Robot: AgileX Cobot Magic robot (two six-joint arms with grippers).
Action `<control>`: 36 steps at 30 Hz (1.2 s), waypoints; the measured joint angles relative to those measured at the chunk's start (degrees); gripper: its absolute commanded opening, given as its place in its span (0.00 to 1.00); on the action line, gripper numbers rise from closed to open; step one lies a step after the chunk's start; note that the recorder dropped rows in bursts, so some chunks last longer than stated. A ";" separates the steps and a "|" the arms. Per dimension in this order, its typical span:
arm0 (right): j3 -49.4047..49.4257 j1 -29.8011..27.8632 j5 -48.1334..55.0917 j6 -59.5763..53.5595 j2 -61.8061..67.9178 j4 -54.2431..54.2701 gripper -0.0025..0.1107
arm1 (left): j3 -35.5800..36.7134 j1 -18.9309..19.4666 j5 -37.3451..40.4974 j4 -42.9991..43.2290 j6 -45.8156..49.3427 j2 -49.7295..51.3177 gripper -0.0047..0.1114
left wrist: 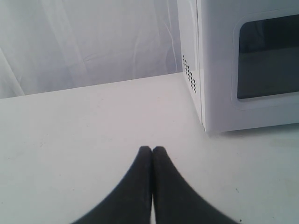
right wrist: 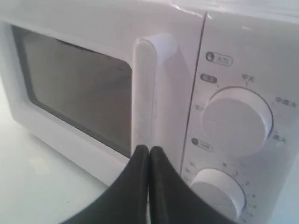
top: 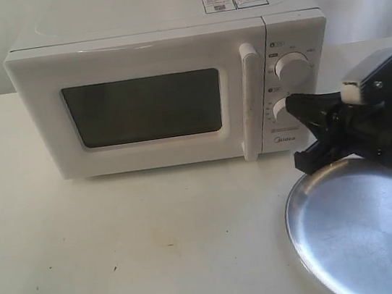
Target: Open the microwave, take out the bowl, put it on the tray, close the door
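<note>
The white microwave (top: 151,87) stands at the back of the table. Its door (top: 141,118) is closed, with a dark window and a tall white handle (top: 251,99). The bowl is out of view. A silver tray (top: 369,232) lies at the front right. My right gripper (top: 303,128) hovers over the tray's far rim in front of the dials. It is shut and empty, with its tips (right wrist: 149,150) at the lower dial. My left gripper (left wrist: 152,150) is shut and empty above bare table, off the microwave's (left wrist: 233,65) left side.
Two round white dials (top: 291,68) sit on the panel to the right of the handle. A white curtain (left wrist: 84,42) hangs behind the table. Bare tabletop (top: 123,252) spreads in front of the microwave, to the left of the tray.
</note>
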 measured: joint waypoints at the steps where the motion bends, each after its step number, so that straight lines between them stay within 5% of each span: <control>1: -0.24 -2.18 -2.45 2.33 0.26 -4.14 0.02 | 0.00 0.00 0.00 0.00 0.00 0.00 0.04; 8: -6.04 -10.21 -10.29 9.45 6.37 -27.91 0.02 | 0.00 0.00 0.00 0.00 0.00 0.00 0.04; 21: -10.78 -10.45 -10.51 11.41 12.26 -26.16 0.03 | 0.00 0.00 0.00 0.00 0.00 0.00 0.04; 24: -12.24 -10.45 -10.51 11.41 13.16 -25.85 0.13 | 0.00 0.00 0.00 0.00 0.00 0.00 0.04; 30: -14.57 -10.09 -10.63 11.41 14.50 -27.77 0.49 | 0.00 0.00 0.00 0.00 0.00 0.00 0.04; 36: -17.52 -7.23 -8.39 10.81 15.97 -28.17 0.50 | 0.00 0.00 0.00 0.00 0.00 0.00 0.04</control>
